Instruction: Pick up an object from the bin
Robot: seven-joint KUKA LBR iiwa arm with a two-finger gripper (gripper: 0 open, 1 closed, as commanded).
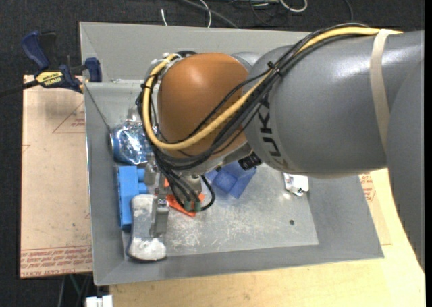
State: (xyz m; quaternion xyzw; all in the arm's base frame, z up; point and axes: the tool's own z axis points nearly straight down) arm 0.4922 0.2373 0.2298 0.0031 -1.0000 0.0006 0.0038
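Your arm point(337, 103) comes in from the right and covers most of the bin point(337, 238), with its orange cover point(199, 96) sitting over the far left part of the floor. Below that cover the pincer point(160, 221) hangs down into the near left corner.

The thing that counts for your next move is the whitish lump point(145, 246), a rough, stone-like piece lying in that corner close to the near wall. It sits directly beneath the pincer and a little to its left. Its long axis runs from the middle of the bin toward the near wall, roughly in line with the way the pincer points. The tip appears to rest on or just above the lump's upper right side; you cannot tell from here whether it truly touches.

Just beside the lump, against the left wall, lies a flat blue slab point(127, 194). A blue block point(233, 179) sits to the right of the pincer, and a crinkled blue foil wad point(128, 144) lies farther back. A small orange piece point(182, 207) is close by the pincer's right, and a white scrap point(295, 185) lies well apart.

You cannot tell whether the pincer is spread or clenched; nothing is seen gripped in it.
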